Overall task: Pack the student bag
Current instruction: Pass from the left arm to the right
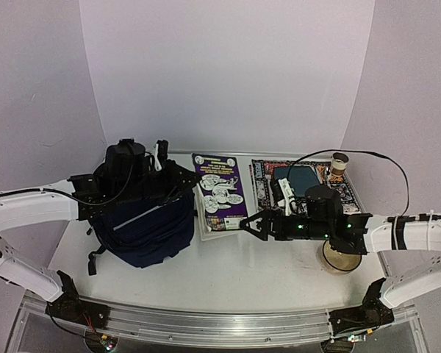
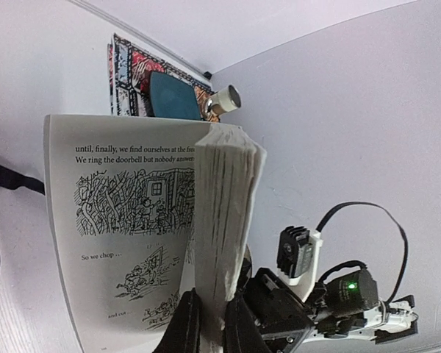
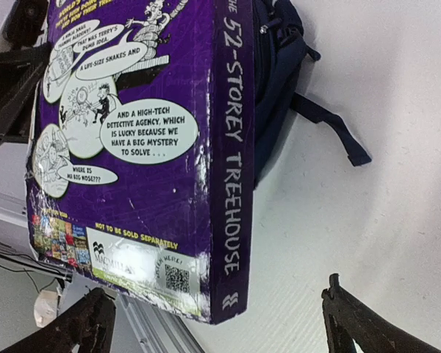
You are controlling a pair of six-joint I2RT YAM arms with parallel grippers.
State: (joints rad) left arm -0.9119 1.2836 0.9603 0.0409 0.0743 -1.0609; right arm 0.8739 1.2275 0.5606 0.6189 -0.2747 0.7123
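The student bag [image 1: 143, 228], dark navy with black straps, lies on the table at the left; it also shows behind the book [image 3: 279, 66]. A purple paperback book [image 1: 220, 195] sits just right of it, back cover up. My left gripper [image 1: 187, 180] reaches over the bag and is shut on the book's page block [image 2: 224, 213], while one illustrated page [image 2: 117, 220] splays apart. My right gripper [image 1: 253, 224] stands open at the book's near right corner. Its fingertips [image 3: 88, 323] flank the spine end [image 3: 231, 243] without touching it.
A patterned mat [image 1: 338, 193] with a dark teal plate [image 1: 303, 176] and a white object [image 1: 283, 193] lies at the back right. A small cup [image 1: 339, 163] stands at its back right corner. A round tin [image 1: 342, 257] sits under the right arm. White walls close the table's back and sides.
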